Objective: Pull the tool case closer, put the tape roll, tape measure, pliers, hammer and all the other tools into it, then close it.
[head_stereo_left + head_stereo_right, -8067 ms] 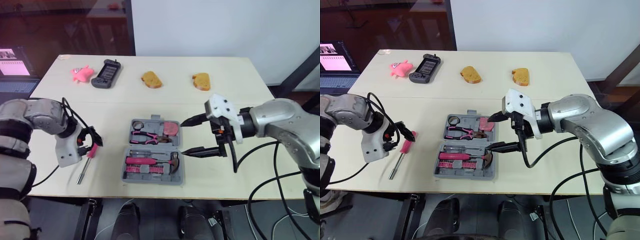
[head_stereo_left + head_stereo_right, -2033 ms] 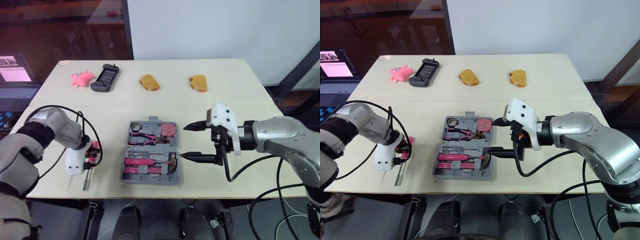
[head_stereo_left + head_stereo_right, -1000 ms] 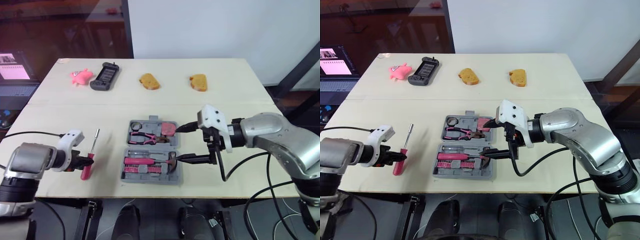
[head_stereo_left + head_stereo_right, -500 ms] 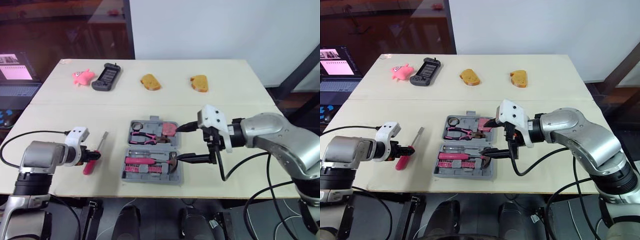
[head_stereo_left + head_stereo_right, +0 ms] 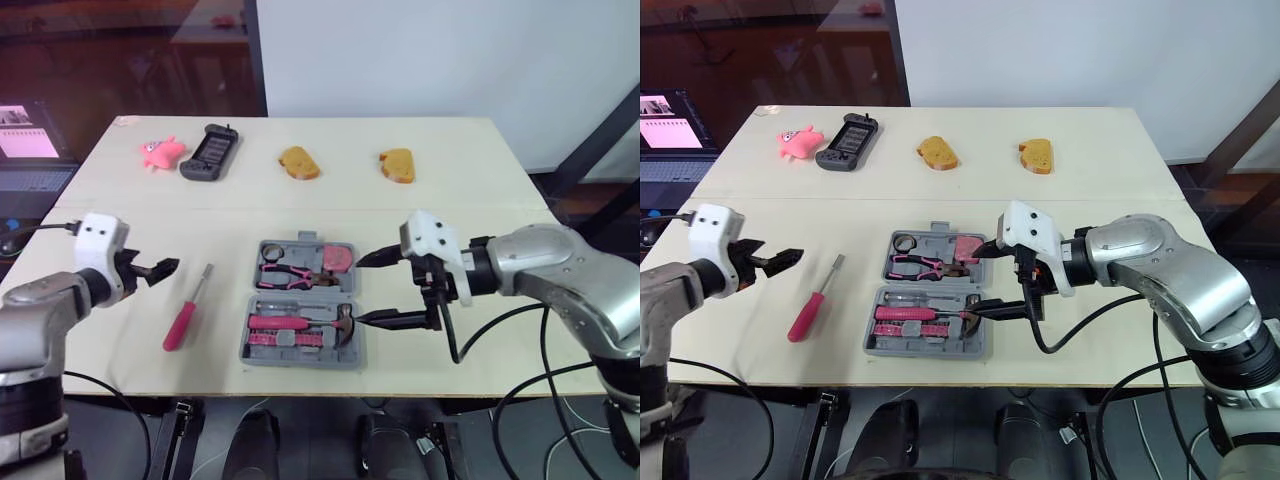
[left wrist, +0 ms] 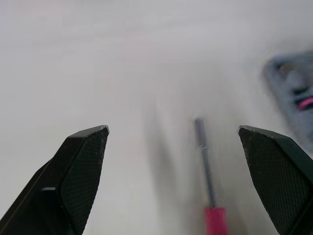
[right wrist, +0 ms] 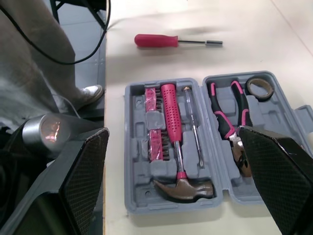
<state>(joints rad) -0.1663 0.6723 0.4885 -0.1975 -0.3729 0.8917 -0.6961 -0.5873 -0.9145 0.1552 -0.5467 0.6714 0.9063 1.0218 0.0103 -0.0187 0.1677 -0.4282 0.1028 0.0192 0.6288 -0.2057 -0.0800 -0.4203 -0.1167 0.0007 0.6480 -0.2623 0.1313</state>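
- Pale matte wooden table (image 5: 480,160), nothing fancy. On it the left gripper (image 5: 158,270) is spread wide, and one pink-handled screwdriver (image 5: 190,308) lies flat just past its tips.
- Yep, the right gripper (image 5: 362,290) gapes too, tips right at the edge of the open grey plastic tool case (image 5: 300,361). Its wrist view shows the hammer (image 7: 171,117) with a ribbed grip, the pliers (image 7: 229,115) and one tape roll (image 7: 258,86) ring. The head view adds the pink tape measure (image 5: 340,258), plus two bread pieces (image 5: 300,162) far beyond.

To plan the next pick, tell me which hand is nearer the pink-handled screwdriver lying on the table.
Left. The left hand hangs open just left of the tip of the pink-handled screwdriver; the right hand is across the open grey plastic tool case.
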